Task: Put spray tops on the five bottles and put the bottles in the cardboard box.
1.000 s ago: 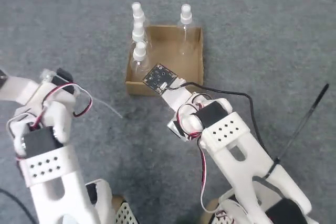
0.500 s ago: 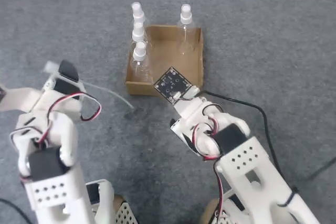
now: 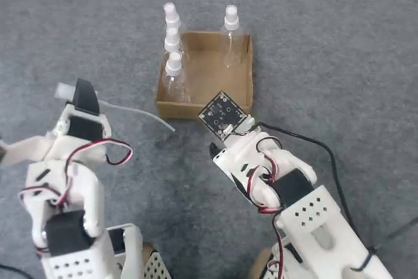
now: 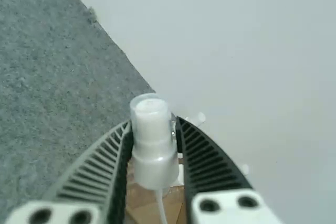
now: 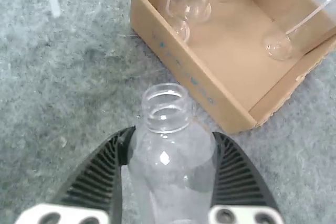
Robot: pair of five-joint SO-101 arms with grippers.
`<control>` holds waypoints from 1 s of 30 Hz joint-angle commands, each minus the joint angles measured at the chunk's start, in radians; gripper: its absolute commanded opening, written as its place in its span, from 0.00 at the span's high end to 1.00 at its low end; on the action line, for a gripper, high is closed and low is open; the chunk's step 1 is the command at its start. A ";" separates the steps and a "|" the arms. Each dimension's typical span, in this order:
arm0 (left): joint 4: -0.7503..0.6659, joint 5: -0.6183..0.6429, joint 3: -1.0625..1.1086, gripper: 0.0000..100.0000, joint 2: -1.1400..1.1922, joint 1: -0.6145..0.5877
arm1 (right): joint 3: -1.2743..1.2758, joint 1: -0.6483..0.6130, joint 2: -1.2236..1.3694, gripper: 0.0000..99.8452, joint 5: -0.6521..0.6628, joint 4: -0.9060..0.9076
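Observation:
A white spray top (image 4: 152, 140) with a long thin dip tube (image 3: 140, 114) is clamped in my left gripper (image 4: 152, 124), held above the carpet left of the cardboard box (image 3: 243, 73). My right gripper (image 5: 170, 137) is shut on a clear bottle (image 5: 168, 129) with an uncapped neck, upright just in front of the box's near wall (image 5: 210, 98). Inside the box stand three capped bottles (image 3: 174, 63) along its left side and another capped bottle (image 3: 231, 17) at the far right corner.
Grey carpet (image 3: 339, 63) covers the table all around the box. A black cable (image 3: 313, 138) trails from the right arm (image 3: 274, 174). A pale wall runs along the carpet's far edge.
The right arm has risen a little with the bottle. The left arm has turned, swinging the spray top's tube tip closer to the box.

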 commanded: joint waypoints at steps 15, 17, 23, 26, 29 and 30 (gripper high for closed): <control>-0.086 0.012 0.194 0.99 -0.330 0.012 | 0.035 -0.120 -0.038 0.92 -0.002 -0.071; -0.083 0.012 0.200 0.99 -0.338 0.034 | 0.058 -0.120 -0.038 0.92 0.000 -0.111; -0.083 0.011 0.228 0.99 -0.377 0.081 | 0.081 -0.120 -0.038 0.92 0.049 -0.142; -0.081 0.009 0.234 0.99 -0.388 0.086 | 0.081 -0.120 -0.038 0.92 0.055 -0.142; -0.083 0.009 0.246 0.99 -0.391 0.087 | 0.081 -0.120 -0.038 0.92 0.055 -0.142; -0.083 0.009 0.248 0.99 -0.391 0.087 | 0.081 -0.120 -0.038 0.92 0.057 -0.142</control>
